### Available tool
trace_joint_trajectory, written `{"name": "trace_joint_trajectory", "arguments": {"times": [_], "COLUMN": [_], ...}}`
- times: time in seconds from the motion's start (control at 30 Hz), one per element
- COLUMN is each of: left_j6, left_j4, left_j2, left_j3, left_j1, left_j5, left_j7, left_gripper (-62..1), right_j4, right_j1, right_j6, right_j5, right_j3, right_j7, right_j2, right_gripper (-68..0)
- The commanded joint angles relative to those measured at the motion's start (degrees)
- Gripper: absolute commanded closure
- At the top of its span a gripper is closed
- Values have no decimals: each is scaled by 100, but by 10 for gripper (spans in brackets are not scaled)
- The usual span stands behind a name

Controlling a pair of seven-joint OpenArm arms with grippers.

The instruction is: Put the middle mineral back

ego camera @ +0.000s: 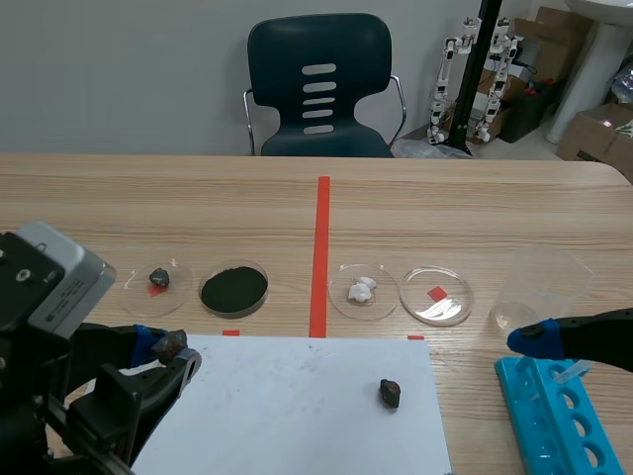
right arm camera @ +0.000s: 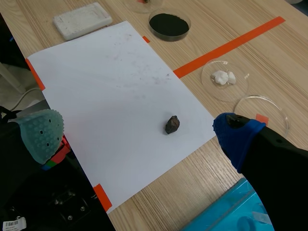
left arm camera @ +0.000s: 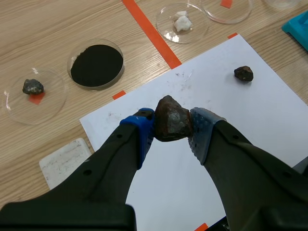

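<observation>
My left gripper (left arm camera: 172, 129) is shut on a rusty brown mineral (left arm camera: 172, 118) and holds it above the near left corner of a white paper sheet (left arm camera: 250, 120). In the scene view that gripper (ego camera: 166, 348) sits low at the left with the mineral (ego camera: 171, 342) between its blue pads. A smaller dark mineral (ego camera: 390, 394) lies on the paper's right part. An empty petri dish (ego camera: 436, 295) with a red square under it stands right of the tape line. My right gripper (right arm camera: 138, 133) hangs open to the right of the paper, near the blue tube rack.
A row of dishes runs across the table: one with a small grey mineral (ego camera: 158, 279), one with black powder (ego camera: 233, 288), one with white pieces (ego camera: 363, 290). A clear plastic beaker (ego camera: 539, 287) and a blue tube rack (ego camera: 562, 416) stand at the right. A white block (left arm camera: 65, 161) lies left of the paper.
</observation>
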Motion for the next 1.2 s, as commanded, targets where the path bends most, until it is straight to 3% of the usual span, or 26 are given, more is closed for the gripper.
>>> {"name": "trace_joint_trajectory", "arguments": {"times": [0.0, 0.57, 0.83, 1.17], "left_j6": [9, 7, 7, 48], "left_j4": [94, 92, 92, -101], "left_j2": [11, 13, 13, 177], "left_j3": [11, 13, 114, 1005], "left_j1": [-4, -358, -887, -2214], "left_j5": [-20, -57, -909, -944], "left_j7": [-101, 0, 251, 1329], "left_gripper": [-130, -130, -130, -130], "right_j4": [26, 26, 26, 26], "right_j1": [7, 7, 7, 7], "right_j6": [0, 0, 0, 0], "right_j5": [63, 63, 63, 63], "right_j3": [7, 7, 7, 7], "right_j7": [66, 66, 66, 66], "right_j2": [72, 72, 72, 72], "right_gripper": [-679, -679, -679, -679]}}
